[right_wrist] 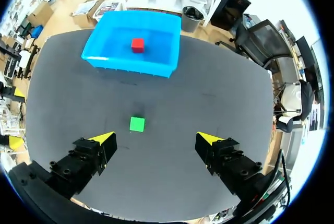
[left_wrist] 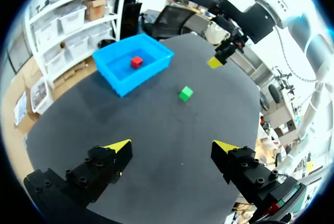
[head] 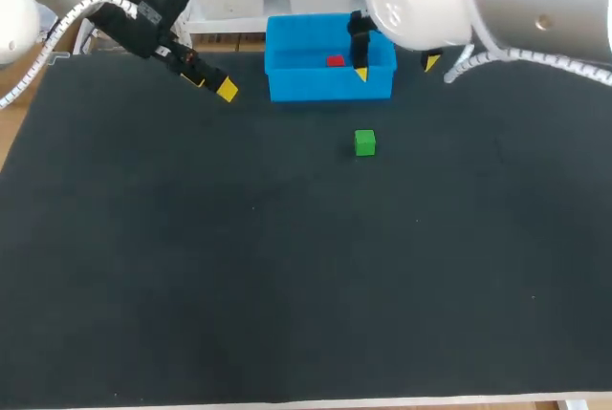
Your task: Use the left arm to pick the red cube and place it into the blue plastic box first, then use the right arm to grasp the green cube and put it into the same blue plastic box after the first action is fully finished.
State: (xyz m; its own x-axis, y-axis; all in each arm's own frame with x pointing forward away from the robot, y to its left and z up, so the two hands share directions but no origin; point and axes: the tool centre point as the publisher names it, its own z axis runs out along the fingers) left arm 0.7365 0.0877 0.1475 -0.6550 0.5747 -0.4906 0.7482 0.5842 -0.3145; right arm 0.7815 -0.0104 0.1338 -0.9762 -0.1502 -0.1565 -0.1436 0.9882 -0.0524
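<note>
- Red cube [head: 335, 60]: lies inside the blue plastic box [head: 330, 87], on its floor, touching no wall; no gripper is on it
- Blue plastic box: stands at the far edge of the black table [head: 287, 286], near the middle; in the head view the right arm's white body covers its far right corner
- Green cube [head: 364, 142]: on the table just in front of the box, apart from it, towards the box's right end; nothing touches it
- Left gripper [left_wrist: 172, 146]: fingers spread wide, nothing between them; head view puts it to the left of the box, clear of it, above the table
- Right gripper [right_wrist: 156, 138]: fingers wide apart and holding nothing; green cube lies ahead of it, nearer one finger, with the box beyond
- Head view only: one yellow tip of the right gripper lines up over the box's right end, the other sits off to the box's right
- Right wrist view only: the box's whole interior, the red cube about midway along it and nearer the front wall
- Left wrist view only: box, green cube and the right arm's yellow tip together; the cube lies between box and that tip
</note>
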